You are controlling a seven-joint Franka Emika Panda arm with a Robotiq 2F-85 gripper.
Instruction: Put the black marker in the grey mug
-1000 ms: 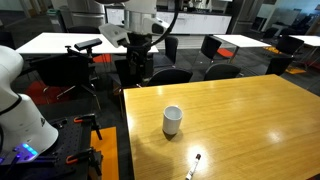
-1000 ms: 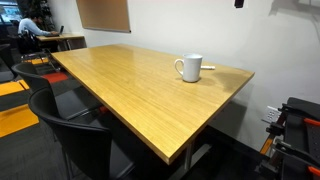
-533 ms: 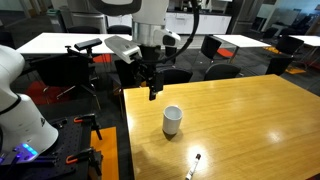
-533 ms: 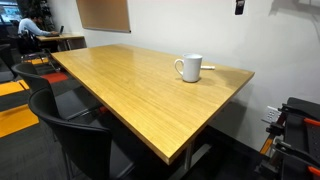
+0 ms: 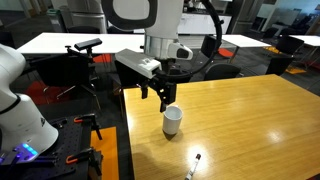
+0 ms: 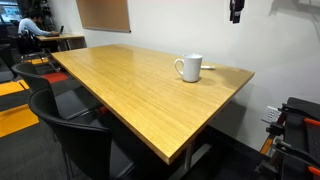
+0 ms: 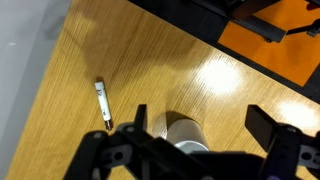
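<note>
The black marker [image 5: 194,166] lies flat on the wooden table near its front edge; it also shows in the wrist view [image 7: 102,104], with a dark end. The grey mug [image 5: 172,120] stands upright on the table and shows in an exterior view [image 6: 189,68] and in the wrist view [image 7: 184,132]. My gripper [image 5: 163,98] hangs in the air just above and behind the mug, fingers spread and empty. In the wrist view the open fingers [image 7: 200,130] frame the mug. Only the gripper's tip [image 6: 236,12] shows at the top of an exterior view.
The wooden table [image 5: 250,125] carries only the mug and marker. Black office chairs [image 5: 222,70] stand along its far side. A white robot base [image 5: 20,105] and black tripod stand beside the table.
My arm has swung down and across toward the mug, from above the chairs to over the table edge. The gripper stays open. Mug and marker have not moved.
</note>
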